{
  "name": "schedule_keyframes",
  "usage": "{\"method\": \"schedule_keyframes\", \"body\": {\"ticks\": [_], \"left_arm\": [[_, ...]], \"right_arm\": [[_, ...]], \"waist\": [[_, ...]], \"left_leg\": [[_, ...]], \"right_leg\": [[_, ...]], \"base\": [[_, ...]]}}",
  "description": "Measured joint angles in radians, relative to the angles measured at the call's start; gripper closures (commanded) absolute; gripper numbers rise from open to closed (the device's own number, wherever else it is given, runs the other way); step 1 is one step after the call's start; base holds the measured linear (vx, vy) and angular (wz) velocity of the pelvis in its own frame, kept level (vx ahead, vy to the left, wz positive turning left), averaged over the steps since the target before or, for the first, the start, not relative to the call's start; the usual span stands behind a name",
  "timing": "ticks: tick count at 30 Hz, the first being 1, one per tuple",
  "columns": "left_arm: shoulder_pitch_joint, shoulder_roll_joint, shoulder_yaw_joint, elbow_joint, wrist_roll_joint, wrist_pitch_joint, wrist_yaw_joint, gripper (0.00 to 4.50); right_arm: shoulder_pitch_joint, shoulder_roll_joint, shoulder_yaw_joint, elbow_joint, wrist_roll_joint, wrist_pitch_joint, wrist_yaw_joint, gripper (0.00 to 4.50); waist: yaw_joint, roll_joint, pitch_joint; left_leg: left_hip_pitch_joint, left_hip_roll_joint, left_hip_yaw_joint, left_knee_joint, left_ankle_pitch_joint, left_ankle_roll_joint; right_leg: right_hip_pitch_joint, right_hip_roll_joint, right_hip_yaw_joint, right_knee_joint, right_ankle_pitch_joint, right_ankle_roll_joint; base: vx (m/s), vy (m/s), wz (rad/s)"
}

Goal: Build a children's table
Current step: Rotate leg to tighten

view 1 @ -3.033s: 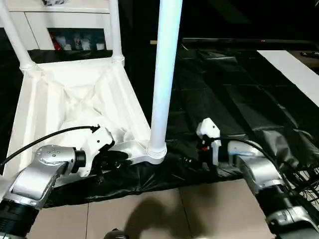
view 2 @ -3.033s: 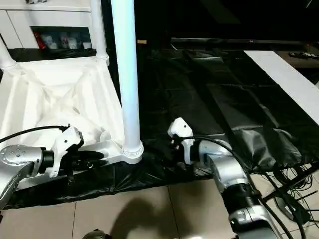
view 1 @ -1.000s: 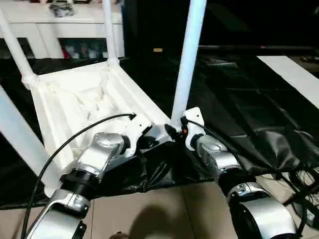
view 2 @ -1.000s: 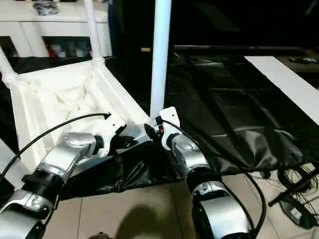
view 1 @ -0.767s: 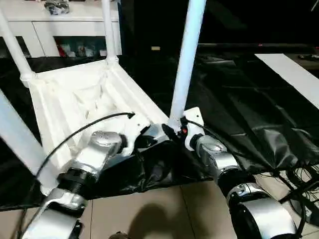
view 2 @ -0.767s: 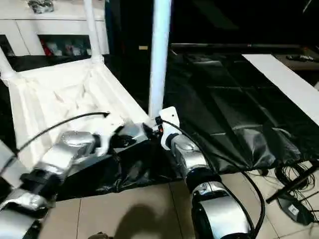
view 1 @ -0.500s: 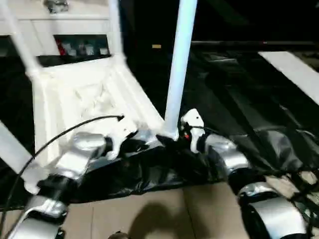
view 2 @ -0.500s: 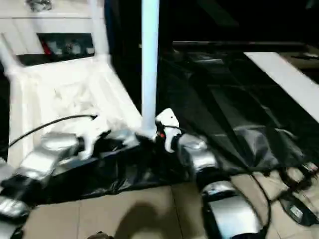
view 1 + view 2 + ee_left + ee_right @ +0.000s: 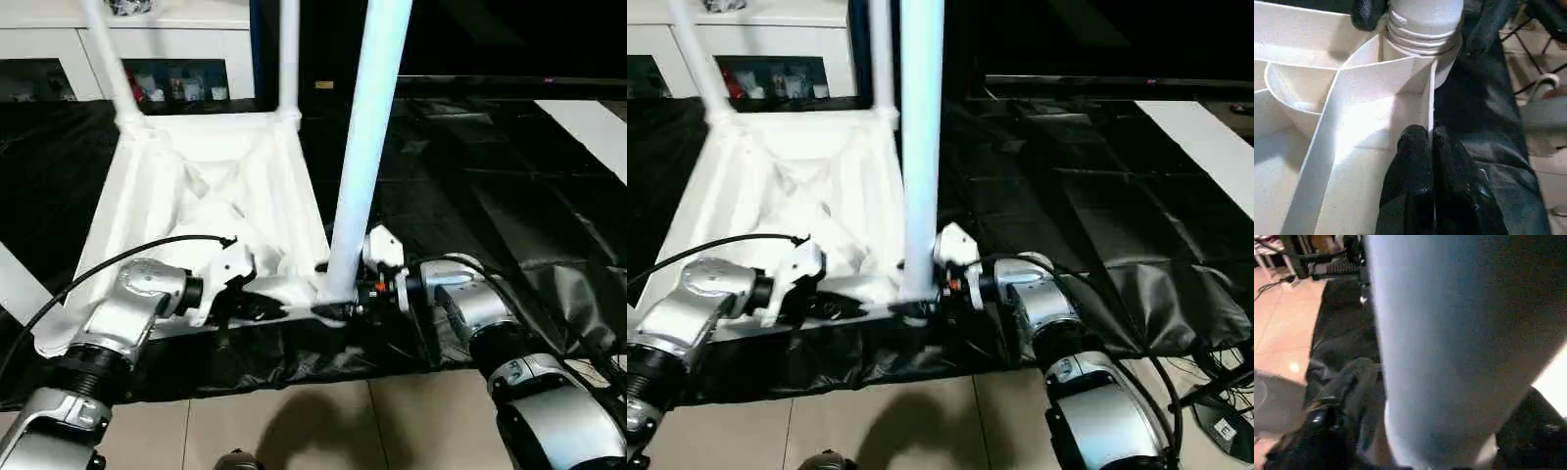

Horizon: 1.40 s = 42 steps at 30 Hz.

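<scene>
The children's table (image 9: 206,206) lies upside down on a black sheet (image 9: 470,186) spread over the floor, its ribbed underside facing up toward us, its near rim running along the sheet's near edge. Tube legs stand up from its corner sockets; the near right leg (image 9: 367,147) rises tallest in front of us, two more at the far corners.

Our left gripper (image 9: 1427,147) is pressed together on the thin near rim of the tabletop, one black finger on each side of the wall, just beside the socket holding the near leg. Our right gripper (image 9: 358,289) sits at the foot of that same leg, close against the tube from the right. From the wrist we see a black finger (image 9: 1347,396) on one side of the tube, but we cannot tell whether it clamps the leg or stands apart from it.

To the right of the leg the sheet stretches away bare, up to a white strip (image 9: 593,122) at its far right corner. Tan floor tiles (image 9: 323,421) run below the sheet's near edge. A white cabinet (image 9: 167,49) stands beyond the table's far edge, and cables (image 9: 1215,382) lie off the sheet's near right corner
</scene>
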Motion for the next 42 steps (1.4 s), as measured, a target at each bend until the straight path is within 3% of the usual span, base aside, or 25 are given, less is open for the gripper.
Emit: {"method": "schedule_keyframes", "body": {"ticks": [6, 19, 21, 23, 29, 34, 35, 37, 39, 42], "left_arm": [[-0.005, 0.005, 0.000, 0.019, 0.000, -0.012, -0.032, 4.50], [-0.035, -0.006, 0.002, 0.076, 0.010, -0.016, -0.020, 4.50], [-0.055, -0.033, 0.013, 0.099, 0.032, 0.005, 0.045, 4.50], [-0.080, -0.084, 0.028, 0.121, 0.059, 0.047, 0.159, 4.50], [-0.099, -0.189, 0.044, 0.126, 0.096, 0.118, 0.363, 4.50], [-0.102, -0.217, 0.044, 0.120, 0.116, 0.127, 0.411, 4.50], [-0.102, -0.217, 0.044, 0.119, 0.117, 0.126, 0.411, 4.50], [-0.102, -0.218, 0.044, 0.117, 0.119, 0.123, 0.412, 4.50], [-0.099, -0.217, 0.044, 0.111, 0.119, 0.121, 0.411, 4.50], [-0.091, -0.206, 0.043, 0.102, 0.119, 0.103, 0.390, 4.50]], "right_arm": [[-0.001, -0.001, 0.013, 0.019, -0.016, -0.018, 0.006, 1.73], [0.001, 0.015, -0.008, 0.024, -0.013, 0.023, -0.033, 1.83], [0.008, 0.031, -0.038, 0.028, -0.015, 0.045, -0.141, 1.84], [0.008, 0.071, -0.086, 0.049, -0.015, 0.076, -0.352, 1.84], [-0.019, 0.169, -0.166, 0.107, -0.014, 0.113, -0.748, 1.84], [-0.023, 0.202, -0.194, 0.121, -0.014, 0.098, -0.862, 1.84], [-0.023, 0.202, -0.194, 0.122, -0.014, 0.095, -0.862, 1.14], [-0.023, 0.208, -0.195, 0.123, -0.013, 0.084, -0.862, 1.14], [-0.018, 0.208, -0.195, 0.123, -0.013, 0.068, -0.859, 0.76], [-0.015, 0.203, -0.195, 0.122, -0.012, 0.054, -0.811, 0.55]], "waist": [[-0.001, 0.000, 0.000], [0.001, 0.000, -0.001], [0.000, -0.001, 0.000], [-0.013, -0.002, -0.001], [-0.045, 0.000, -0.002], [-0.051, -0.001, -0.004], [-0.051, -0.001, -0.004], [-0.051, -0.001, -0.004], [-0.051, -0.001, -0.004], [-0.051, -0.001, -0.004]], "left_leg": [[0.002, 0.000, 0.001, 0.000, 0.000, 0.000], [0.007, 0.001, 0.001, 0.000, 0.000, -0.001], [0.011, 0.001, 0.001, 0.000, 0.001, -0.001], [0.015, 0.001, 0.000, 0.000, 0.002, -0.003], [0.021, 0.000, 0.000, -0.002, 0.002, -0.004], [0.022, -0.001, 0.000, -0.004, 0.002, -0.004], [0.022, -0.001, 0.000, -0.004, 0.002, -0.004], [0.022, -0.001, 0.000, -0.006, 0.002, -0.004], [0.021, -0.001, 0.001, -0.007, 0.002, -0.004], [0.021, -0.001, 0.001, -0.010, 0.002, -0.004]], "right_leg": [[0.001, 0.000, 0.000, 0.000, 0.000, 0.000], [0.004, 0.000, 0.000, 0.004, 0.000, 0.000], [0.007, 0.000, 0.001, 0.005, 0.000, 0.001], [0.011, 0.000, 0.000, 0.003, -0.002, 0.004], [0.016, 0.000, 0.001, -0.009, -0.002, 0.004], [0.017, 0.000, 0.002, -0.011, -0.002, 0.004], [0.017, 0.000, 0.002, -0.011, -0.002, 0.004], [0.017, 0.000, 0.002, -0.011, -0.002, 0.004], [0.016, 0.000, 0.002, -0.011, 0.001, 0.006], [0.015, 0.000, 0.002, -0.011, 0.001, 0.006]], "base": [[0.000, 0.000, 0.00], [0.000, 0.000, 0.00], [0.000, 0.000, 0.00], [0.000, 0.000, 0.00], [0.000, 0.000, 0.00], [0.000, 0.000, 0.00], [0.000, 0.000, 0.00], [0.000, 0.000, 0.00], [0.000, 0.000, 0.00], [0.000, 0.000, 0.00]]}}
